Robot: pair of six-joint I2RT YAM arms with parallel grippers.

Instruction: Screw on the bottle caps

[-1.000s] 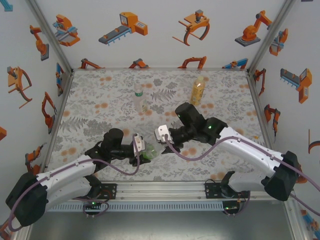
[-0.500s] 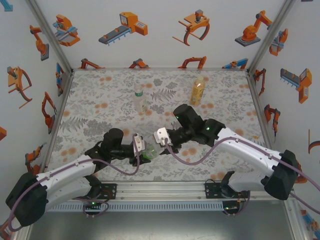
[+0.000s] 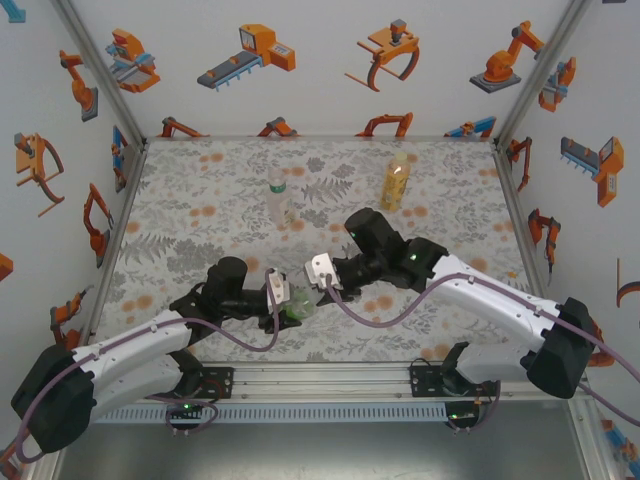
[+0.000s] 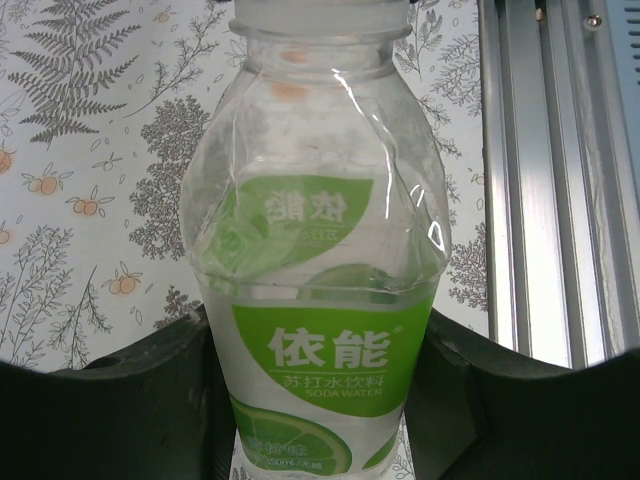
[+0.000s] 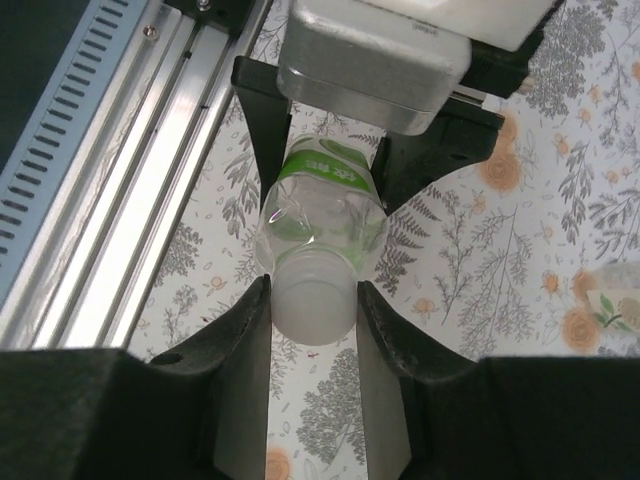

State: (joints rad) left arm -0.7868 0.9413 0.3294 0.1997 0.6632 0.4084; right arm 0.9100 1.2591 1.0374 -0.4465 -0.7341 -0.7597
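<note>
A short clear bottle with a green label (image 4: 320, 260) is tilted above the mat, and my left gripper (image 4: 320, 400) is shut on its body. A whitish bottle cap (image 5: 313, 308) sits on its neck. My right gripper (image 5: 313, 300) is shut on that cap, one finger against each side. From above, the green bottle (image 3: 297, 308) lies between the left gripper (image 3: 283, 300) and the right gripper (image 3: 322, 283), near the front middle. A tall amber bottle (image 3: 396, 182) and a clear bottle (image 3: 278, 197) stand upright at the back.
The aluminium rail (image 3: 320, 380) runs along the near edge, close under the held bottle, and shows as the rail (image 5: 120, 170) beside it. White walls with orange robot pictures enclose the patterned mat (image 3: 200, 230) on three sides.
My right gripper has slid a little left onto the bottle's neck and shut on the cap. The left arm and its bottle have stayed put.
</note>
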